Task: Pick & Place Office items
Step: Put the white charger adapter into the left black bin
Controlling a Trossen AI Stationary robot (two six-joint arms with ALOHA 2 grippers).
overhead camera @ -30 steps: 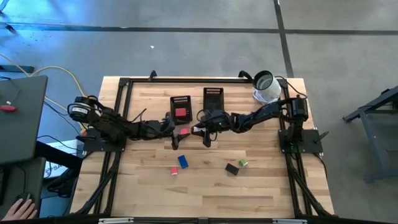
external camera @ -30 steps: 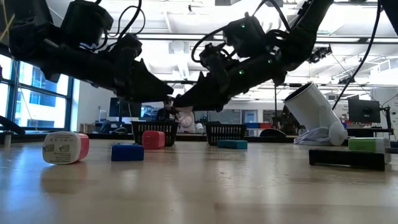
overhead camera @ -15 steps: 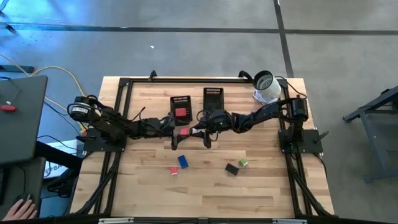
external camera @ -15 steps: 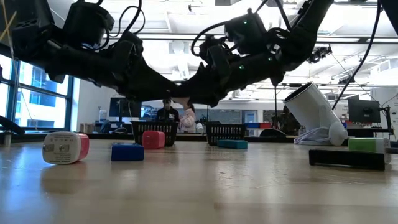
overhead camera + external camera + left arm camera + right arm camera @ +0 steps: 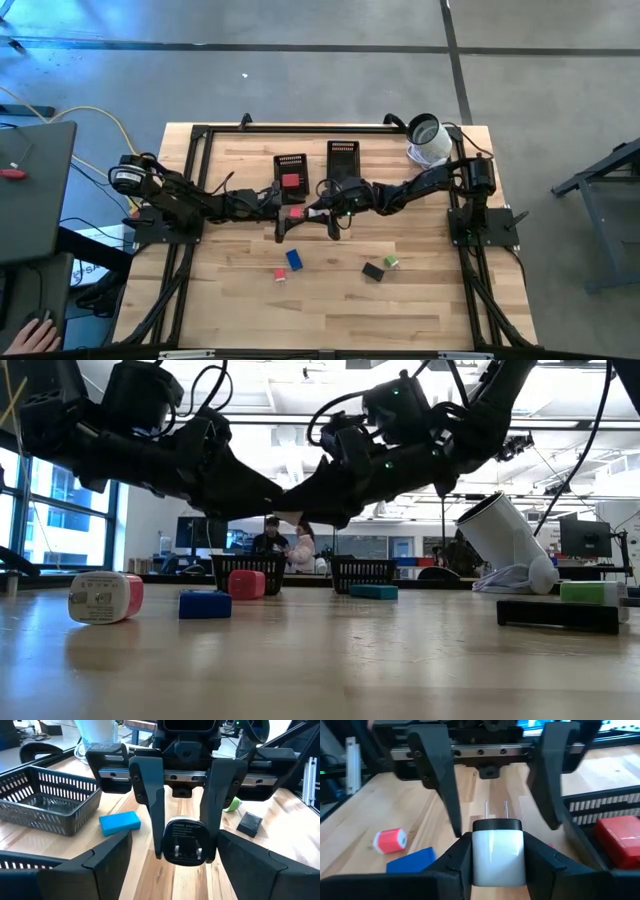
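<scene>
Two black mesh trays [image 5: 291,163] [image 5: 342,155] stand side by side toward the far edge of the wooden table [image 5: 250,305]. A white cylinder [image 5: 428,139] with a dark opening lies tilted at the table's far right corner. Grey floor [image 5: 300,80] surrounds the table, crossed by dark lines. Two people [image 5: 282,544] stand in the room behind.

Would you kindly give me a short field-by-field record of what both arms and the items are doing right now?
right gripper: shut on the white plug adapter, held above mid-table
left gripper: open, fingers either side of the adapter, not touching it
stage: looks like a handover, not yet completed
left mesh tray: holds a red block
right mesh tray: looks empty
loose on table: blue block, black block, green block
</scene>
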